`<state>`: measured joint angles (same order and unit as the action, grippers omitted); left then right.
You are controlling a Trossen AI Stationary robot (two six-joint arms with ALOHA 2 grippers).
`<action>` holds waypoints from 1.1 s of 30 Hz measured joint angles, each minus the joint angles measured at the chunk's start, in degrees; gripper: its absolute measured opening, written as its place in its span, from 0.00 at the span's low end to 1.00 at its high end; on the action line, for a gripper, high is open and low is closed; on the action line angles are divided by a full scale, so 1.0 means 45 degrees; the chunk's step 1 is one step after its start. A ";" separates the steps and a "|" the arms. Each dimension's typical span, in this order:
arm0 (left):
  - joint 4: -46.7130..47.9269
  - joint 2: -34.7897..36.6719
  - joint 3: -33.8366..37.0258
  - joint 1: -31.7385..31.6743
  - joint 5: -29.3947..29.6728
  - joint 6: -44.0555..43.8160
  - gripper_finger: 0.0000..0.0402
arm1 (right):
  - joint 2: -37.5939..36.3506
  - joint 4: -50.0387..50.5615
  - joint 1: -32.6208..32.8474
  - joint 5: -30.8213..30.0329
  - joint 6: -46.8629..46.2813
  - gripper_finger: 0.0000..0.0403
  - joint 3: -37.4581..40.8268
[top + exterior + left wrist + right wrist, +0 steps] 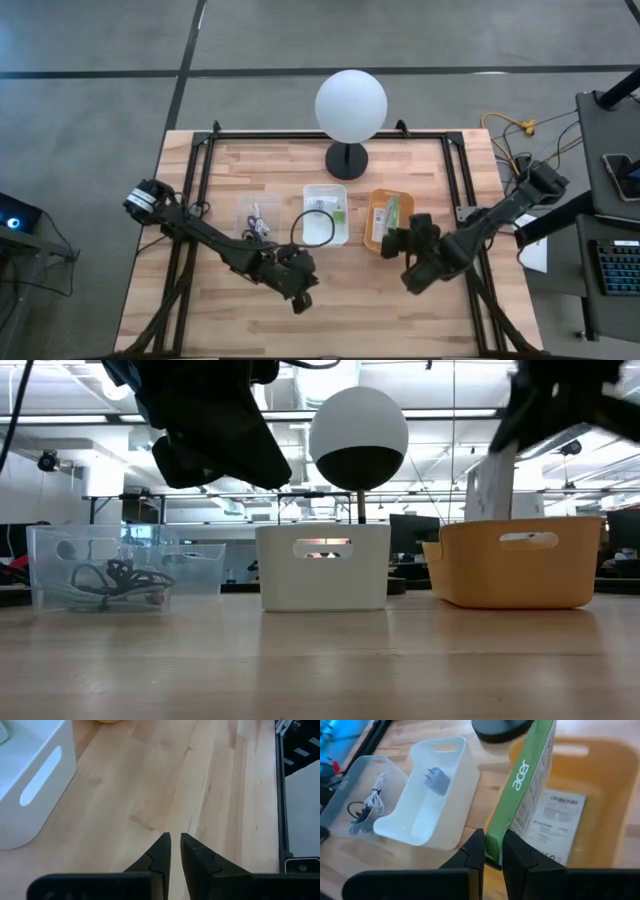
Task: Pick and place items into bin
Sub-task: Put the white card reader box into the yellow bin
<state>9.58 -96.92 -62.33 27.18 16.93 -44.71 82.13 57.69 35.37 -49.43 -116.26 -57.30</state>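
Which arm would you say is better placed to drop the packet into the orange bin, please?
The right. Its gripper already pinches the green-edged packet directly over the orange bin. The left gripper holds nothing and hovers over bare table.

Tabletop (340, 290): pale wood, smooth, matt, visible grain. White bin (432, 800): smooth plastic, slightly translucent. Clear bin (125, 565): transparent glossy plastic. Orange bin (515, 565): matt plastic. Green-edged packet (527, 780): printed card. Right pincer (494, 851) fingers: matt black.
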 joint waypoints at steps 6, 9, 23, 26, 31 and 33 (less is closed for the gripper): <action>-0.0007 0.0000 0.0000 -0.0007 0.0014 0.0000 0.07 | -0.0882 -0.5854 -0.0589 -0.0518 0.1294 0.07 0.3615; 0.0020 0.0000 0.0024 -0.0010 0.0014 0.0000 0.07 | -0.1105 -0.8794 -0.0631 -0.1456 0.1484 0.07 0.5037; 0.0112 0.0000 0.0088 -0.0010 -0.0049 0.0006 0.07 | -0.0744 -0.8776 -0.0718 0.0740 -0.1471 0.18 0.5716; 0.0107 0.0000 0.0092 -0.0010 -0.0063 0.0010 0.07 | -0.0873 -0.7307 -0.0744 0.1799 -0.1411 0.27 0.5035; 0.0102 0.0000 0.0092 -0.0010 -0.0064 0.0015 0.07 | -0.0957 -0.3528 -0.0698 0.2568 -0.1407 0.38 0.3286; 0.0098 0.0000 0.0092 -0.0010 -0.0064 0.0020 0.07 | -0.0971 -0.2092 -0.0694 0.2540 -0.1387 0.40 0.2501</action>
<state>10.02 -96.92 -61.91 27.14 16.64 -44.62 77.76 48.28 32.25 -38.00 -122.50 -46.05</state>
